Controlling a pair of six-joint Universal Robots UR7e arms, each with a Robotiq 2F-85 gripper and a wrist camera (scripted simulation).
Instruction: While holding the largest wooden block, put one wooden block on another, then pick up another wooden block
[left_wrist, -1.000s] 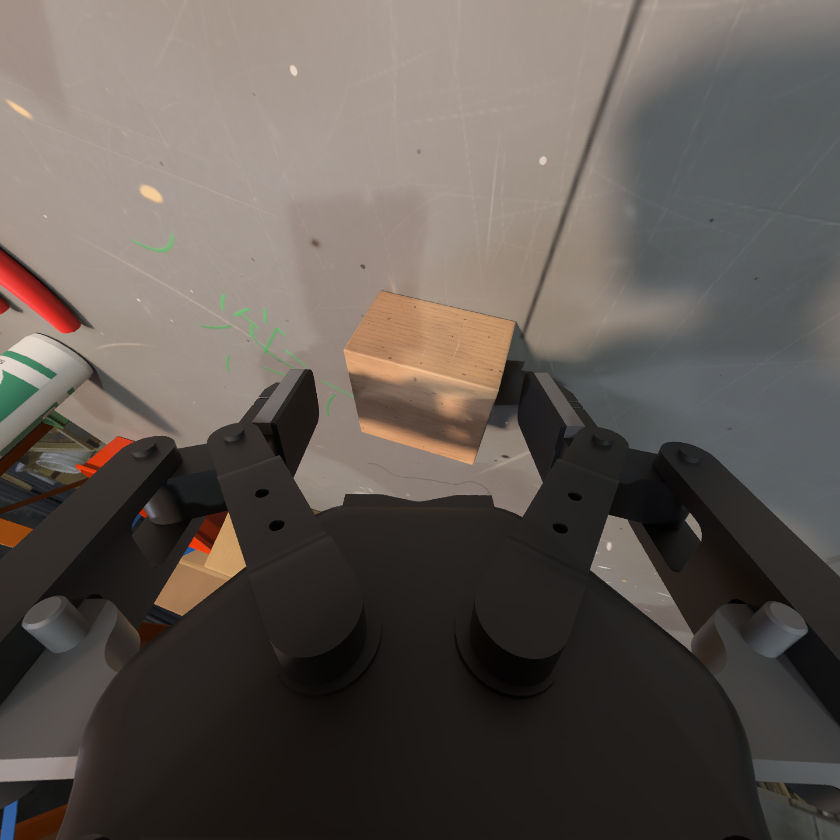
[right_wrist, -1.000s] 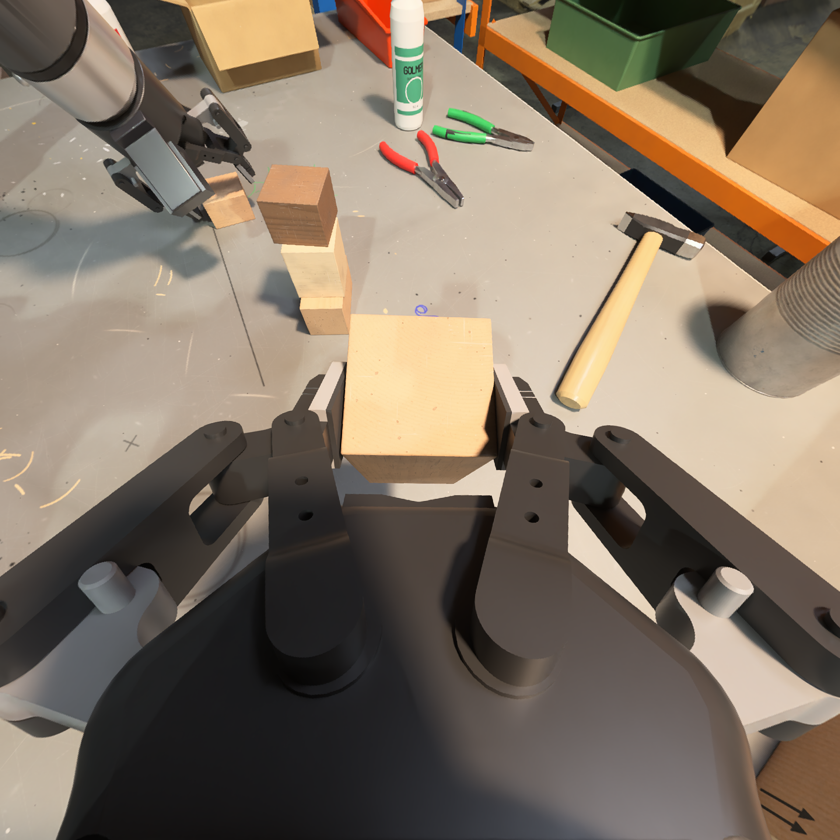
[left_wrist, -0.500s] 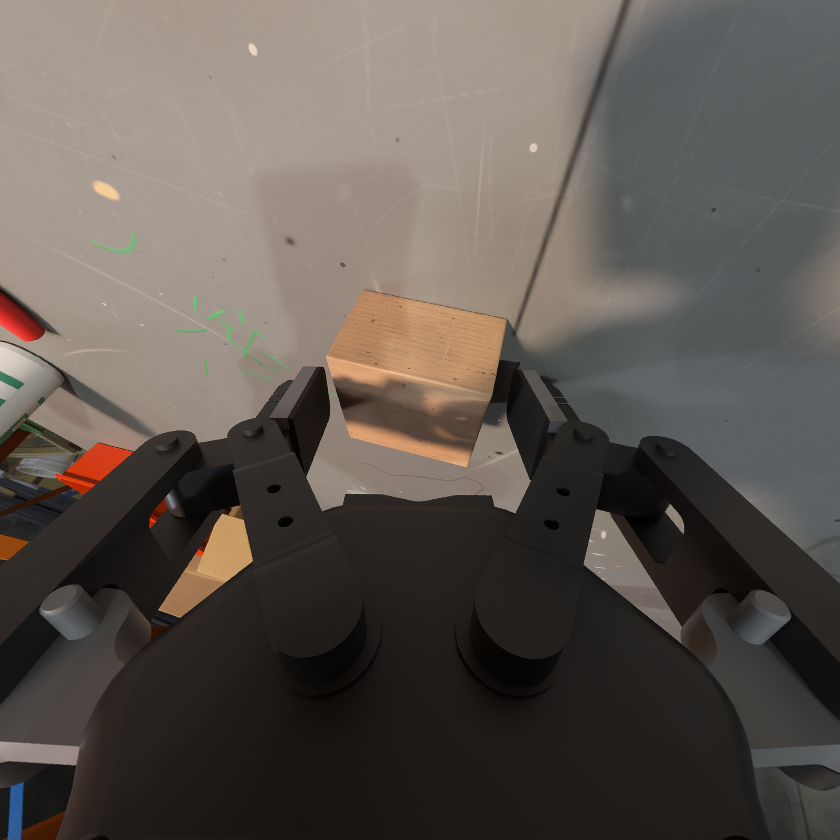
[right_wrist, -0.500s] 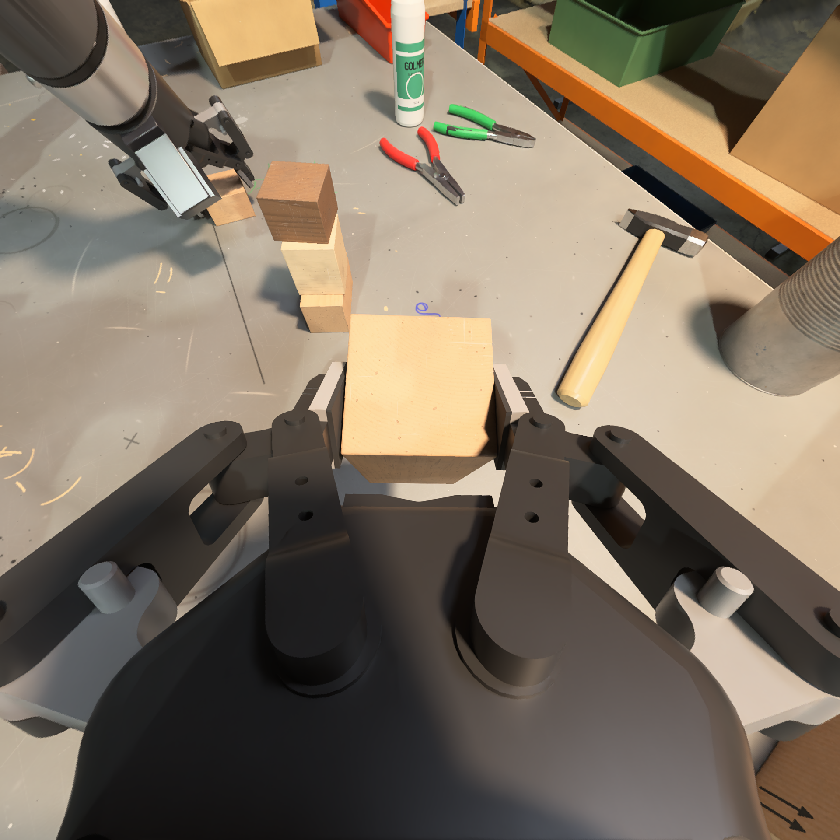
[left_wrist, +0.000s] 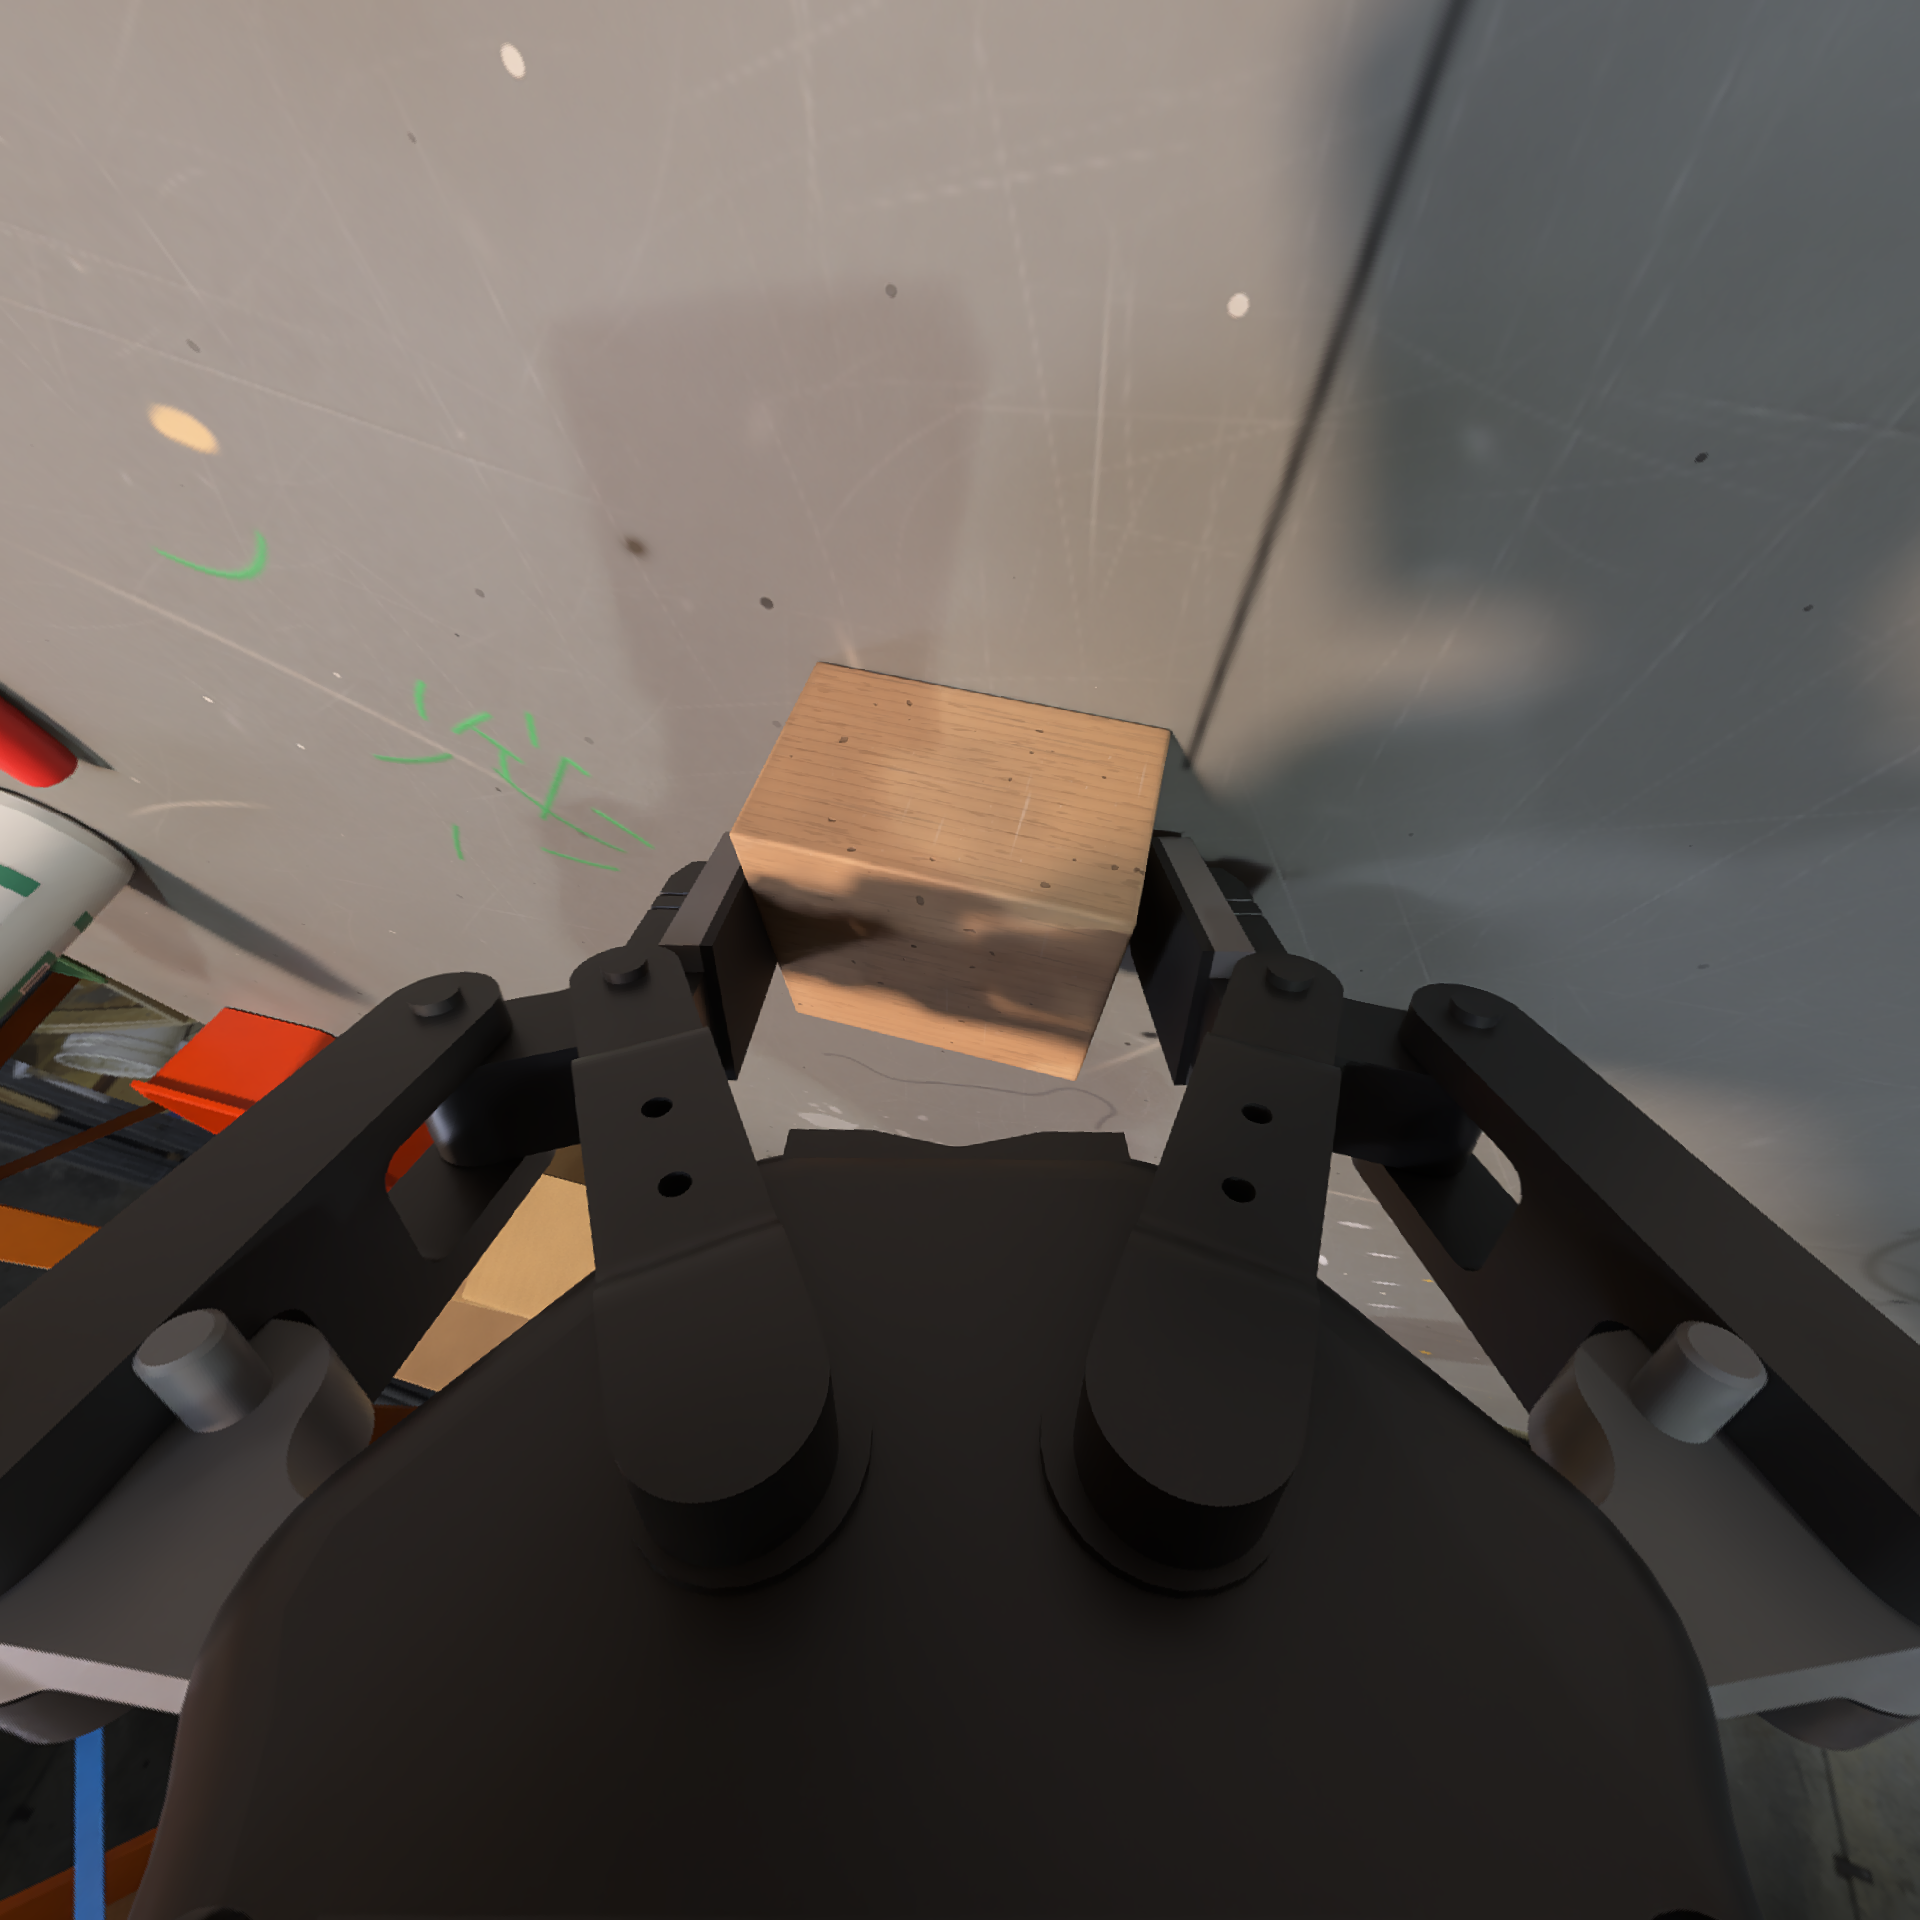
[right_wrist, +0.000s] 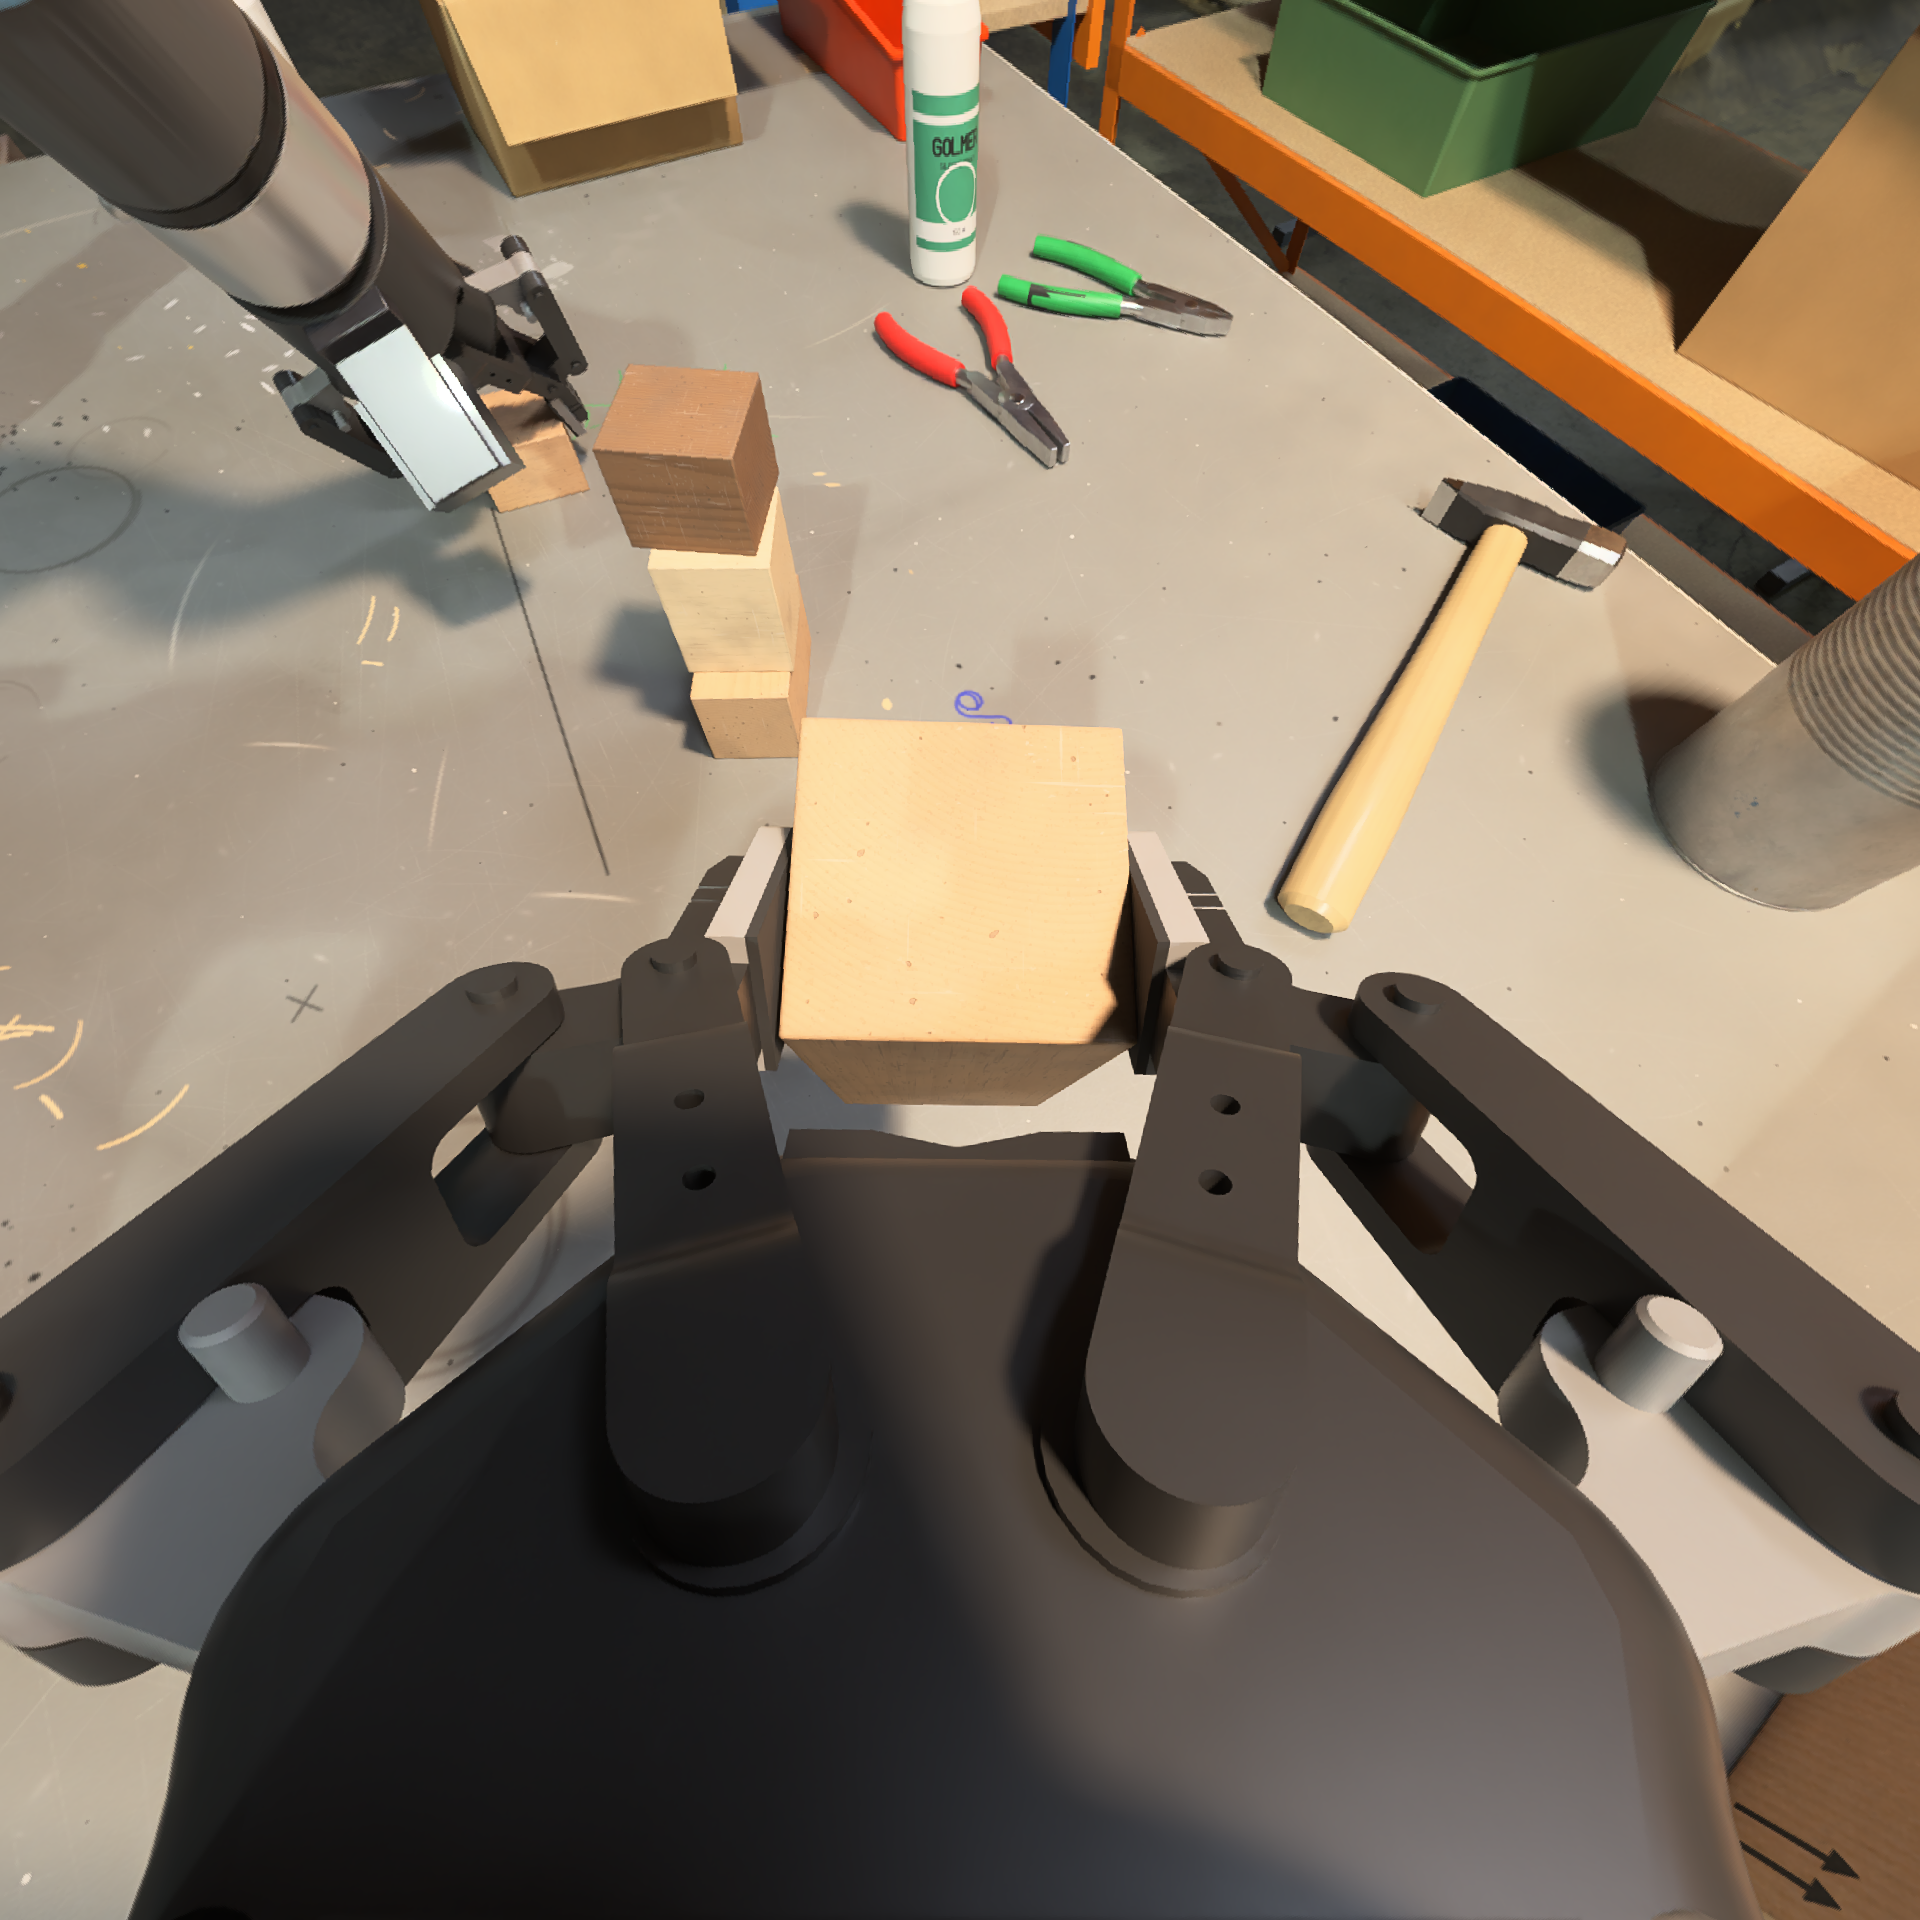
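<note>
My right gripper (right_wrist: 956, 904) is shut on the largest wooden block (right_wrist: 956, 883), a pale cube held above the grey table (right_wrist: 1195, 582). A stack of three blocks stands to the left ahead: a dark brown one (right_wrist: 686, 457) on a pale one (right_wrist: 727, 603) on a small tan one (right_wrist: 743, 712). My left gripper (left_wrist: 935, 914) has its pads against both sides of a small tan block (left_wrist: 945, 821), which sits low at the table. The right wrist view shows this gripper (right_wrist: 540, 384) over that block (right_wrist: 535, 468), just left of the stack.
A white and green bottle (right_wrist: 943, 156), red pliers (right_wrist: 966, 374) and green pliers (right_wrist: 1117, 291) lie beyond the stack. A hammer (right_wrist: 1423, 707) and a grey ribbed cylinder (right_wrist: 1808, 769) are at the right. A cardboard box (right_wrist: 603, 83) stands at the back.
My left gripper's fingers have closed in from open until they touch both sides of the small tan block. My right gripper and its block have not moved.
</note>
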